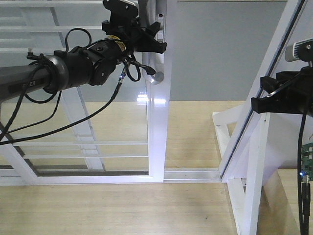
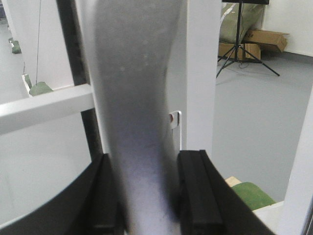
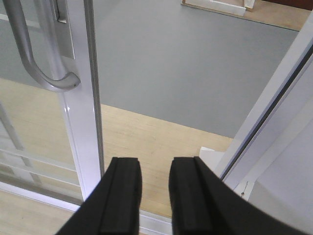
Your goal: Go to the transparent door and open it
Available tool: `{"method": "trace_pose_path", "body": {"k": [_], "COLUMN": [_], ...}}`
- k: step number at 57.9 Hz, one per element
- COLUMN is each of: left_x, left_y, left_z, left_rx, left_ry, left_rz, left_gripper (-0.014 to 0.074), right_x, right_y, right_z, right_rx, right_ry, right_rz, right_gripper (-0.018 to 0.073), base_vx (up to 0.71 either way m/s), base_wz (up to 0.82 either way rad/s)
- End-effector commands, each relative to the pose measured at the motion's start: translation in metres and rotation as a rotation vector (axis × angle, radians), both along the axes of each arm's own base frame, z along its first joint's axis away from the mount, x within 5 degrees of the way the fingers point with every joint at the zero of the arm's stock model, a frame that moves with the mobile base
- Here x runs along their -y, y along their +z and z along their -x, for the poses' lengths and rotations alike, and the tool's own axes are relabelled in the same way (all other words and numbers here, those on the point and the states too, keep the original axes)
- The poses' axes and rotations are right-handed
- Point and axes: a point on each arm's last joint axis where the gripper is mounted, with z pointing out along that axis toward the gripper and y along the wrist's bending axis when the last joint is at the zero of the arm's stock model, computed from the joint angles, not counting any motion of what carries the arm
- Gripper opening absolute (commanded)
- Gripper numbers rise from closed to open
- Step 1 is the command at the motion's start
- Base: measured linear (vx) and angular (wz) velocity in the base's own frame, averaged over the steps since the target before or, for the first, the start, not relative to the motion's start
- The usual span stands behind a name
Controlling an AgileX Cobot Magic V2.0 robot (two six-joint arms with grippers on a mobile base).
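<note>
Door point(image 1: 157, 137) with clear glass and thin white bars fills the front view from 9 to 12 o'clock, its glossy white stile upright at the centre. The curved grey handle point(image 1: 156, 77) sits on that stile near 12 o'clock. The left gripper point(image 1: 155, 38) is clamped on the handle, its black fingers point(image 2: 195, 191) pressed against the metal on both sides. The right gripper point(image 3: 155, 196) hangs at 3 o'clock beside a slanted white post point(image 1: 271, 54), only slightly open, with nothing held

Left claw point(image 1: 155, 35) on transparent door point(image 1: 157, 137) handle point(image 1: 155, 77), right claw point(image 1: 261, 95) apart
</note>
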Motion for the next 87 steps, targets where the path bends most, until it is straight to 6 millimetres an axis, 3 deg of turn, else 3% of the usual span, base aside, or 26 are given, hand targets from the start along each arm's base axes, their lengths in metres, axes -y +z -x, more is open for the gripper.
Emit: {"method": "trace_pose_path", "body": {"k": [1, 6, 13, 40, 53, 63, 87], "left_x": [-0.028, -0.039, -0.054, -0.094, -0.118, -0.132, -0.170], "left_y": [0.051, 0.052, 0.053, 0.064, 0.066, 0.073, 0.090], "left_z": [-0.006, -0.010, -0.013, -0.017, -0.018, -0.014, -0.002], "left_rx": [0.144, 0.139, 0.093, 0.001, -0.063, -0.106, -0.194], "left_ry": [0.066, 0.090, 0.125, 0.221, 0.278, 0.310, 0.396], "left_rz": [0.097, 0.095, 0.078, 0.030, 0.002, -0.025, -0.097], "left_gripper": [0.0058, -0.0009, 0.0001, 0.0164, 0.0193, 0.0209, 0.0348], "right_x": [0.000, 0.000, 0.000, 0.000, 0.000, 0.001, 0.001], "right_y": [0.020, 0.020, 0.020, 0.020, 0.019, 0.018, 0.018], "right_z": [-0.001, -0.001, -0.001, -0.001, -0.001, -0.001, -0.001], "right_rx": [0.117, 0.117, 0.116, 0.115, 0.101, 0.090, 0.089], "right_ry": [0.005, 0.005, 0.005, 0.005, 0.003, 0.002, 0.002], "right_rz": [-0.021, -0.021, -0.021, -0.020, -0.017, -0.014, -0.013], "right_gripper": [0.0270, 0.0270, 0.0270, 0.0270, 0.0270, 0.0270, 0.0270], "base_vx": [0.00, 0.00, 0.00, 0.00, 0.00, 0.00, 0.00], "base_wz": [0.00, 0.00, 0.00, 0.00, 0.00, 0.01, 0.00]}}
